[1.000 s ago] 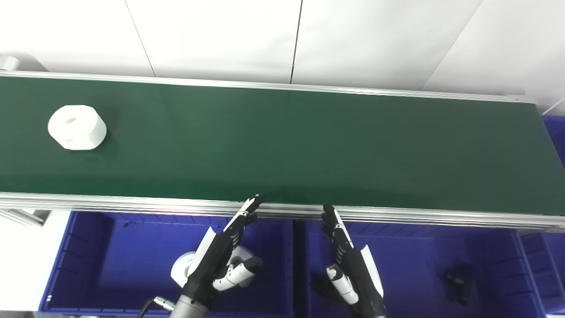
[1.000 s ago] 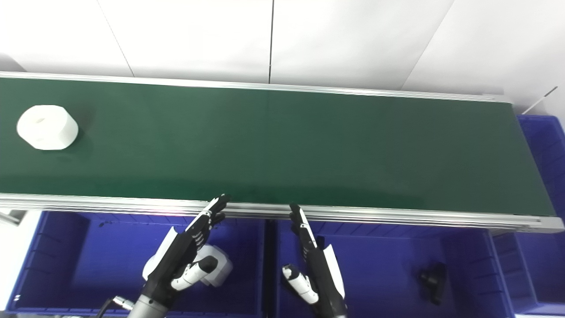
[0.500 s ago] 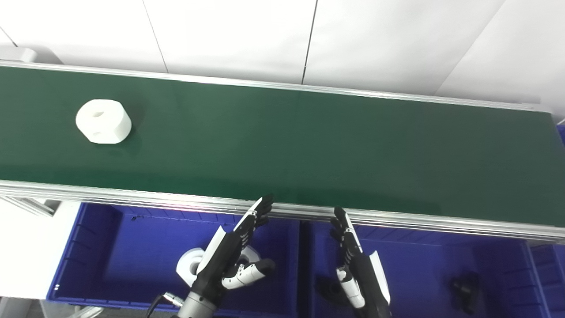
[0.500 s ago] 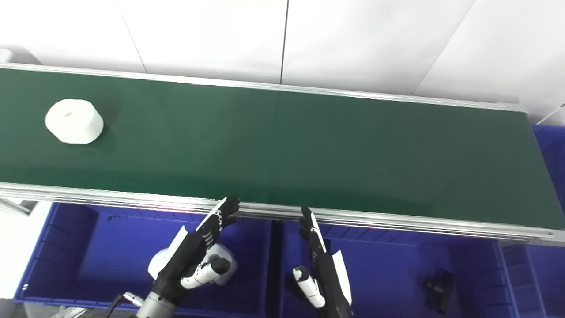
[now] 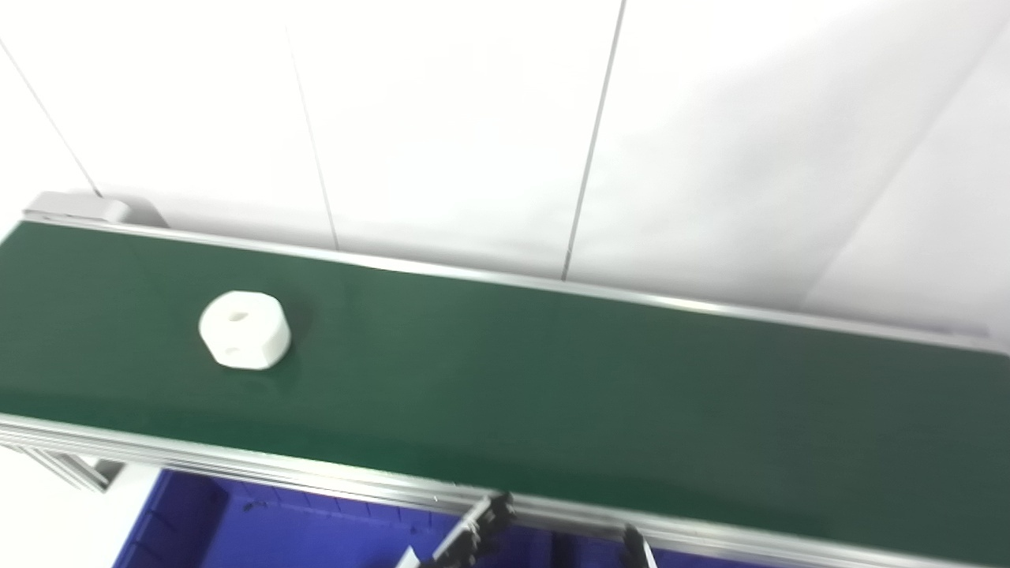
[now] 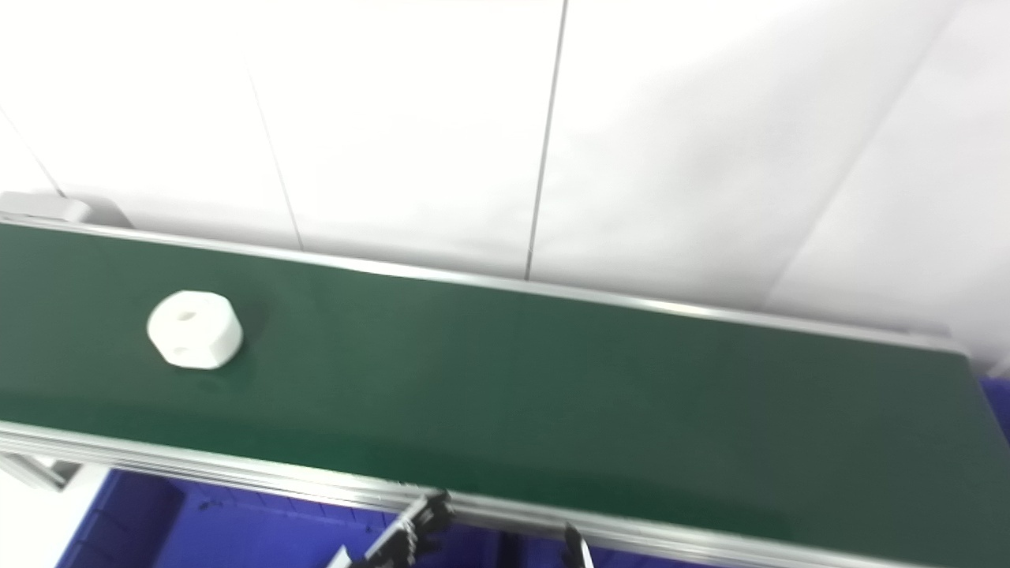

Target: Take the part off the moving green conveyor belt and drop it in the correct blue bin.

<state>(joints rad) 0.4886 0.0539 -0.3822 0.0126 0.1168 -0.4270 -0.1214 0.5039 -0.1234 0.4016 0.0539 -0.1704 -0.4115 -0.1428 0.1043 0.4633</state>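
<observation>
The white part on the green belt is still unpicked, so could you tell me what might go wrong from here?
1. The white part rides far left of the left hand; a late reach could miss it.
2. Only the fingertips of that hand and the right hand show, so the grasp may go unseen.

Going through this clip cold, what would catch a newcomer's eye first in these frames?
The white part stands out most, a chunky faceted block with holes, sitting alone on the left stretch of the dark green conveyor belt. Next comes the belt itself, running slantwise across the picture under a plain white wall. At the bottom edge only the fingertips of the left robot hand and right robot hand show, above a corner of a blue bin.
</observation>
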